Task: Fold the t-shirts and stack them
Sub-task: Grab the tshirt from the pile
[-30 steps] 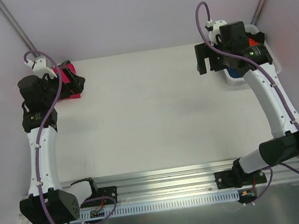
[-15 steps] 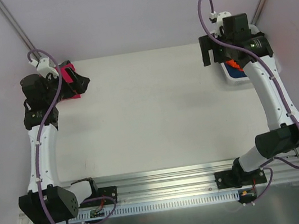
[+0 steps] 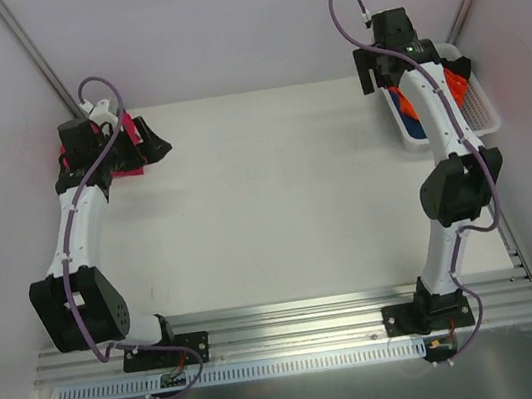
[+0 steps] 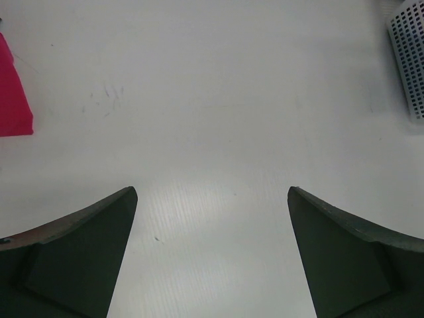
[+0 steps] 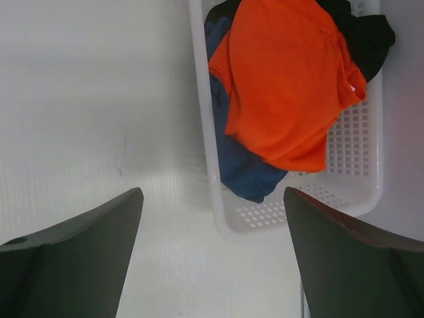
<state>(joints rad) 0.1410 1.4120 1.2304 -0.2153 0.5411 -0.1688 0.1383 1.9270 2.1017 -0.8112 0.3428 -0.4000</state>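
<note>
Right claw [image 5: 212,192] and left claw [image 4: 212,192] gape wide, empty. Orange shirt [image 5: 285,79] lies just ahead of the right claw, over the blue shirt [image 5: 242,172] in the basket [image 5: 202,99]. A deep pinch might lift both or catch mesh. Pink shirt [image 4: 13,93] sits ahead-left of the left claw.

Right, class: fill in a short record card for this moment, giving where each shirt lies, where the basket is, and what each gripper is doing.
pink shirt: on the table, far left corner, outside the basket
orange shirt: in basket, on top
blue shirt: in basket, partly under orange
black shirt: in basket, at one end, partly under orange
basket: white mesh, far right of table
left gripper: open, empty, over bare table
right gripper: open, empty, above basket rim
</note>
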